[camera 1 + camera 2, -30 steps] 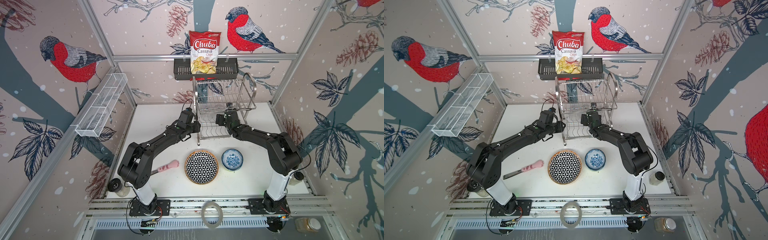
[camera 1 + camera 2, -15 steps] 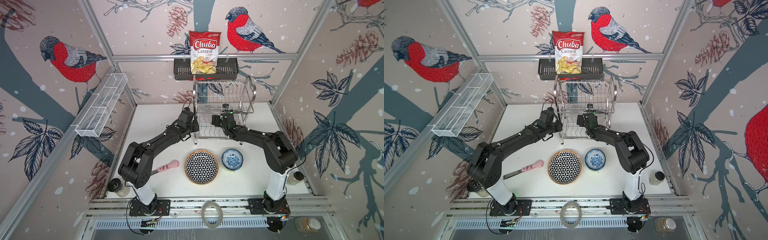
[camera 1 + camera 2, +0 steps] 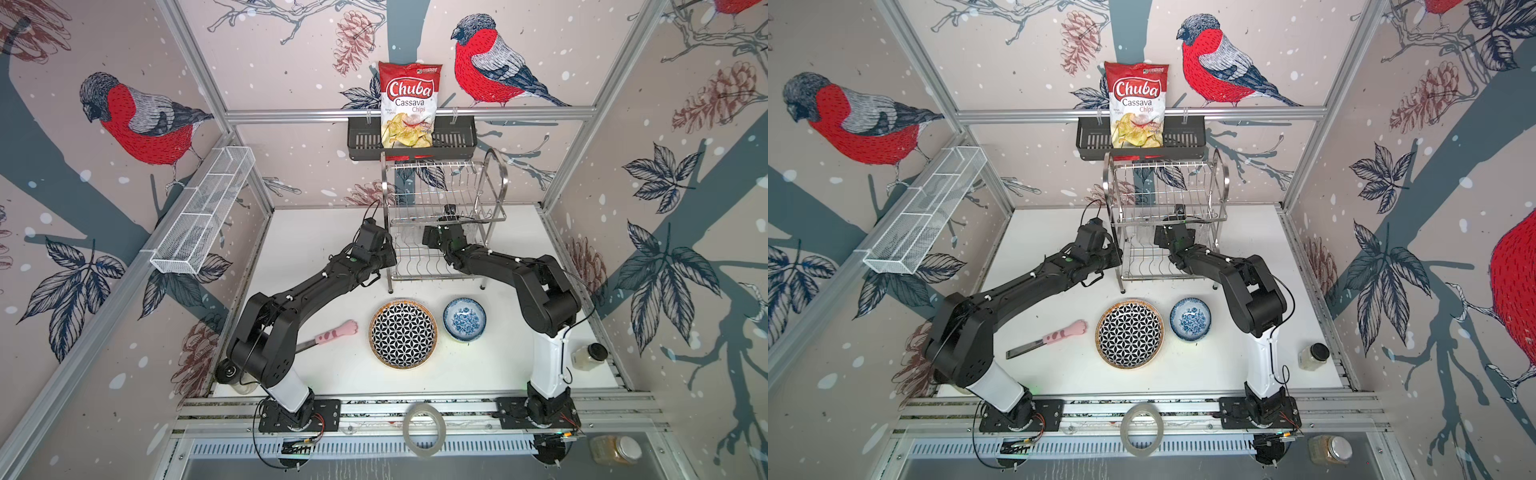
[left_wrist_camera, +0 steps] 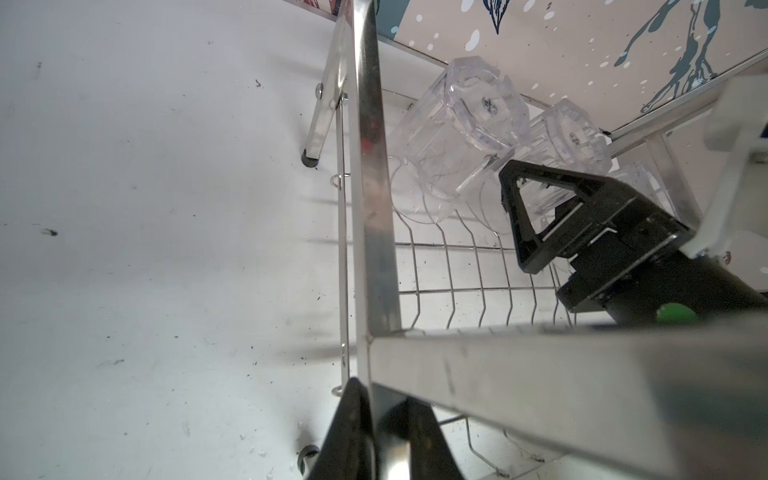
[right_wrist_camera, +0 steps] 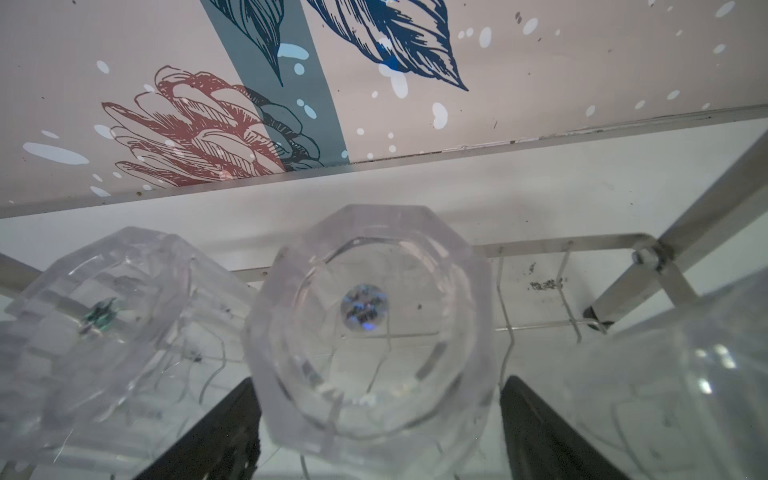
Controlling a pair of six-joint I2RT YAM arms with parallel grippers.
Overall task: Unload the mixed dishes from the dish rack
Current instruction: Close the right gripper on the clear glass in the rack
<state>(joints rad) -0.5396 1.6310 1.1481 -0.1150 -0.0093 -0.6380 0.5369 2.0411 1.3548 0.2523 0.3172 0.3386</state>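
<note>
Right wrist view looks straight at the middle glass (image 5: pixel 370 324) of three clear tumblers lying tipped on the lower shelf of the dish rack (image 3: pixel 436 195), toward its far side. The right claw (image 5: pixel 376 382) is spread wide with a jaw on either side of that glass, and contact cannot be made out. The left claw (image 4: pixel 382 395) is clamped on the rack's near-left upright, probably to steady it. The tumbler should be light, rigid, smooth-walled and slippery, perhaps breakable, so a squeeze across the faceted wall near its middle seems safest. The neighbouring glasses (image 5: pixel 99 316) sit close, leaving little finger room. A small shiny sticker on its base is unreadable. Out on the worktop (image 3: pixel 316 232), near the rack, lie the geometric plate (image 3: pixel 403 333) and the blue-floral bowl (image 3: pixel 464 319). On the far wall a bag (image 3: pixel 409 106) reads "Chuba Cassava Chips".
</note>
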